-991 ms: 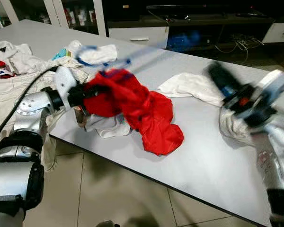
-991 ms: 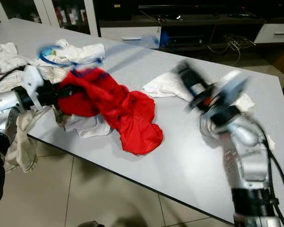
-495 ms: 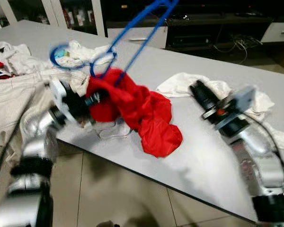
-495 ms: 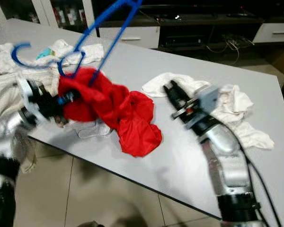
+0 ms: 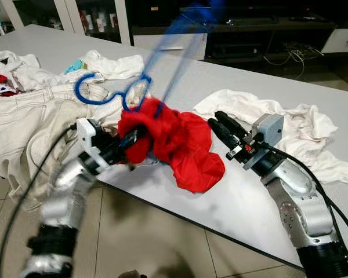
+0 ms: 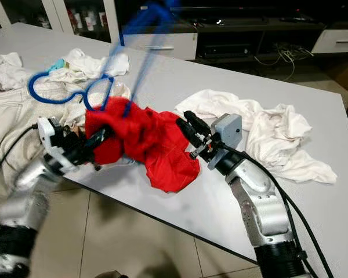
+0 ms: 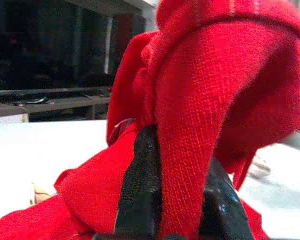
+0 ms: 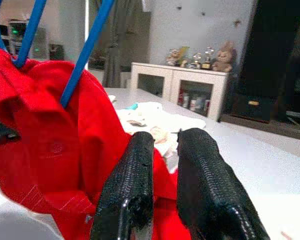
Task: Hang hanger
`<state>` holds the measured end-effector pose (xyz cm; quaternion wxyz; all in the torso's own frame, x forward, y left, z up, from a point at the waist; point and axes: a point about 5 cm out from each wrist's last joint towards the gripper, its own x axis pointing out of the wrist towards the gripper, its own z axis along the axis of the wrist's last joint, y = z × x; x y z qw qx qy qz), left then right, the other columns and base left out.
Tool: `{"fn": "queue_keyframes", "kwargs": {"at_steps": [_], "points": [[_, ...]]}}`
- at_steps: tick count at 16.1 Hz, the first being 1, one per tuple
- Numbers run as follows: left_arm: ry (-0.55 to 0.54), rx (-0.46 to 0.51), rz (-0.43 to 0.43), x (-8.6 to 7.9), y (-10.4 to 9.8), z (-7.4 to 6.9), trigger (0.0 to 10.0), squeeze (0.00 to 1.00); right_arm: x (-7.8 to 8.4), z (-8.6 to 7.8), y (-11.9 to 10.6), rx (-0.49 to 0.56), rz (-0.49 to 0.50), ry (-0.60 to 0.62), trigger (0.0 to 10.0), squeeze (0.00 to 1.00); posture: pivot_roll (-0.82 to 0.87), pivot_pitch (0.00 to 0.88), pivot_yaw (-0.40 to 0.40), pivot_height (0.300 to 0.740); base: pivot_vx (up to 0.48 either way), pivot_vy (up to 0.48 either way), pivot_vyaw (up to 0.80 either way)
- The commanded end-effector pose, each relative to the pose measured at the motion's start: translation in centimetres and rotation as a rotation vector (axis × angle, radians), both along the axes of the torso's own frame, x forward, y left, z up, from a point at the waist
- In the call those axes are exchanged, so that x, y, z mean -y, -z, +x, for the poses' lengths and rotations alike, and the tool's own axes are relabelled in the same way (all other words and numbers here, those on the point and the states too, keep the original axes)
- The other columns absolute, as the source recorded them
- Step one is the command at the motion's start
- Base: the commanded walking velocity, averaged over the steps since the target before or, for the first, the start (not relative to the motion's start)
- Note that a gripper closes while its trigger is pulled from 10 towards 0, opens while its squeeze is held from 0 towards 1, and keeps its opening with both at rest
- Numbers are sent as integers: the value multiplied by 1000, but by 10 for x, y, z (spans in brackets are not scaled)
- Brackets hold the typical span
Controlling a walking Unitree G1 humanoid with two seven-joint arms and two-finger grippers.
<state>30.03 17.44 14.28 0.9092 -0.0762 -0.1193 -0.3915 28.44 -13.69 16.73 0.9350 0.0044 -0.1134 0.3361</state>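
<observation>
Red knitted garment (image 5: 174,139), bunched on the grey table (image 5: 261,197), carries the blue plastic hanger (image 5: 113,95), which juts upward, blurred. Left gripper (image 5: 133,137) is clenched on the cloth; right gripper (image 5: 220,124) is nearly closed, empty, just beside it. Risk: the hanger may slip free. White shirts (image 5: 290,130) and beige trousers (image 5: 23,124) crowd the table.

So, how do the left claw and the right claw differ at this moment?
The left claw is clamped on the red garment, with cloth draped over its fingers; the right claw holds nothing, its fingers close together beside the garment's other edge. The left claw lifts the bunched end below the blue hanger; the right claw hovers over the grey table. Both point at the garment.
</observation>
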Motion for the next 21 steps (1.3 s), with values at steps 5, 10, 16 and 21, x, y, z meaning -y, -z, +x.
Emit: {"fn": "queue_keyframes", "kwargs": {"at_steps": [5, 10, 16, 21], "points": [[28, -55, 96, 9, 7, -8, 10000, 0, 8, -2, 12, -11, -76, 46, 10000, 0, -37, 0, 18, 740, 0, 0, 0], [12, -62, 134, 5, 4, -24, 10000, 0, 7, -9, 16, -6, -91, 49, 10000, 0, -33, 0, 15, 740, 0, 0, 0], [-275, -93, -14, 12, 3, -37, 10000, 0, 3, -26, 20, -2, -6, 71, 10000, 0, -21, 0, 16, 740, 0, 0, 82], [-340, -50, 6, 22, -3, -38, 10000, 0, 9, -23, 14, 12, 36, 111, 10000, 0, -33, 0, 23, 740, 0, 0, 779]]}}
